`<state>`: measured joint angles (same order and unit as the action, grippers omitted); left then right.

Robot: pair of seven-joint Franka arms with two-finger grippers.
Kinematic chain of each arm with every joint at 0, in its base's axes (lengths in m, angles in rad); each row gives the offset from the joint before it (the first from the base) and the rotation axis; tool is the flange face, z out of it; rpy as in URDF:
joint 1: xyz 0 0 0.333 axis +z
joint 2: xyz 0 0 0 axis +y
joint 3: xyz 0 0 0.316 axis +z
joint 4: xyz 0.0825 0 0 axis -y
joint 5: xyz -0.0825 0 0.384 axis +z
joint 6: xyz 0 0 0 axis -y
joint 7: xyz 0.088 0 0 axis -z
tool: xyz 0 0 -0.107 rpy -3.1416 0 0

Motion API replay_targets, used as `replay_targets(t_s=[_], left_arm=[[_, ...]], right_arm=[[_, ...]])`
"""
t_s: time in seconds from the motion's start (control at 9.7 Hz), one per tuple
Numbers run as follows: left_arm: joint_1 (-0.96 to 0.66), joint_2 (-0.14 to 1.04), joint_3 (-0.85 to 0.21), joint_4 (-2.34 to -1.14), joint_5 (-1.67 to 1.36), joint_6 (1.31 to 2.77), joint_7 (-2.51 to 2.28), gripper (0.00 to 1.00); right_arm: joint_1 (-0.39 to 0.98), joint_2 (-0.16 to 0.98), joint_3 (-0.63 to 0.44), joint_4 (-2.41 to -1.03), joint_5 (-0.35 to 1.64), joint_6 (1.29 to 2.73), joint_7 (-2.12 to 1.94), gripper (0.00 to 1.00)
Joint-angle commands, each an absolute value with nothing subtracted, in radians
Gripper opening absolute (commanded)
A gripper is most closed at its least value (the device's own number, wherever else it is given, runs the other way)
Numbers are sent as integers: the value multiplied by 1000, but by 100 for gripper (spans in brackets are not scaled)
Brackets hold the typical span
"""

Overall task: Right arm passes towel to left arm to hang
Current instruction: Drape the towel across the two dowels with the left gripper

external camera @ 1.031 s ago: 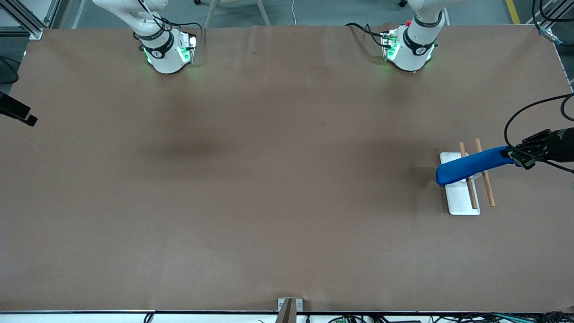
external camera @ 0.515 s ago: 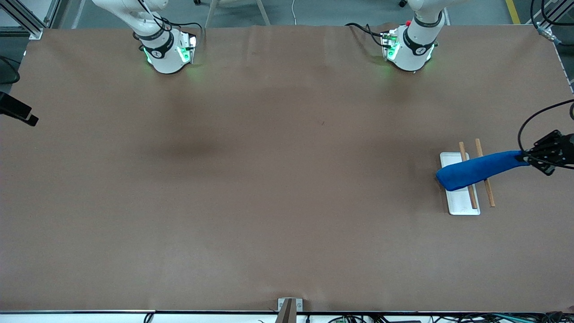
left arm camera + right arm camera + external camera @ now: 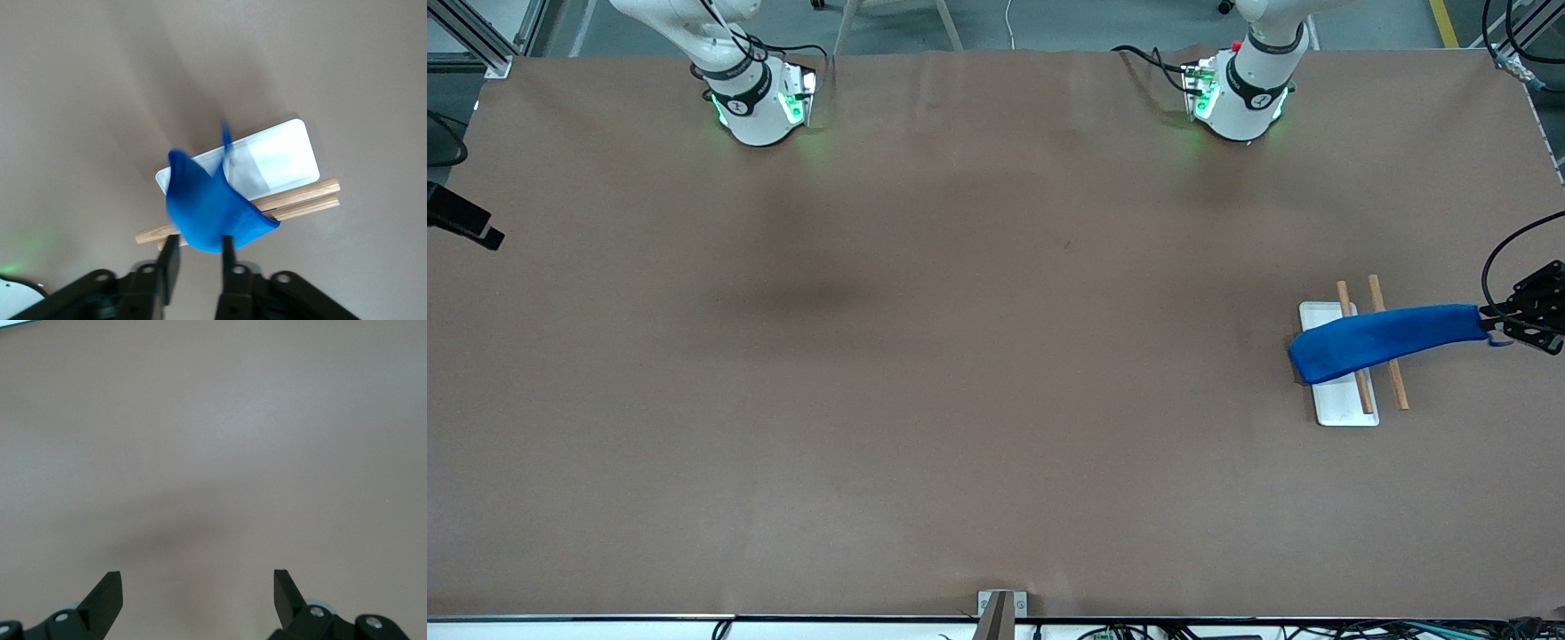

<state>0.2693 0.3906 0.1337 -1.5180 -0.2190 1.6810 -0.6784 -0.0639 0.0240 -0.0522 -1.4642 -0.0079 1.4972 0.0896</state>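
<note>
The bright blue towel (image 3: 1387, 338) lies draped across the two wooden rods (image 3: 1398, 384) of a small rack with a white base (image 3: 1343, 404), toward the left arm's end of the table. My left gripper (image 3: 1504, 324) hovers at the towel's outer end. In the left wrist view its fingers (image 3: 200, 245) stand apart, with the towel's (image 3: 207, 207) lower edge just between their tips, over the rods (image 3: 307, 197) and white base (image 3: 280, 157). My right gripper (image 3: 197, 587) is open over bare table, nothing between its fingers; its end shows at the left edge of the front view.
Both arm bases (image 3: 756, 102) (image 3: 1240, 93) stand along the table's edge farthest from the front camera. My right gripper (image 3: 463, 227) juts in at the right arm's end. A small metal bracket (image 3: 1000, 609) sits at the edge nearest the front camera.
The left gripper has drawn away from the rack toward the left arm's end of the table, pulling the towel flatter over the rods. Its fingers have parted from a shut grip.
</note>
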Motion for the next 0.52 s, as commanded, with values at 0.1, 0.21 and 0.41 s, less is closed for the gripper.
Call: replay_targets(t_s=[0.1,0.21,0.41], left_arm=[[213,379,143,-1509,-200,1698,-548,100],[212,362,138,-1508,-196,1698,-478,100],[157,322,133,-1503,-193,1698,-352,100]], right_arm=[[-66,-5,-54,-1499,0,1506,87,100],[-66,-5,-54,-1499,0,1506,87,100],[-67,-5,-54,-1499,0,1506,87,100]])
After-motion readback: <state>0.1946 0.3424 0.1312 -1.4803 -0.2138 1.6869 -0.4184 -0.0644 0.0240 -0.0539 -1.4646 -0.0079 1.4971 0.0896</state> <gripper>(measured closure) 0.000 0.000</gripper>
